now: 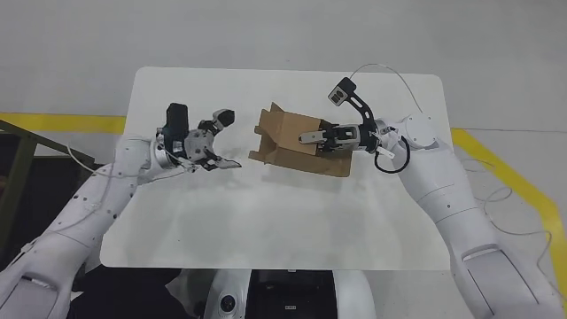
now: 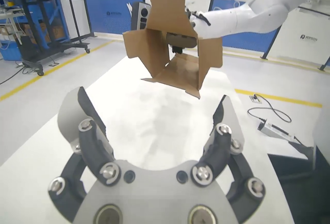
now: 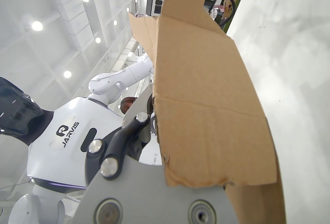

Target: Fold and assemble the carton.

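Surface: a white table (image 1: 283, 221) on a grey floor (image 1: 283, 18) that has a yellow line (image 1: 62, 122).
Carton: the brown carton (image 1: 297, 149) is over the table's middle, a little to the right. Its open end, with flaps (image 2: 134, 44) spread, faces the left gripper (image 2: 152, 96).
Right gripper: the right gripper (image 1: 312, 137) is clamped on one carton wall, with one finger inside.
Left gripper: its fingers are spread wide and it holds nothing.
Room: the carton is well inside every table edge. Bare table separates the left gripper from the flaps.
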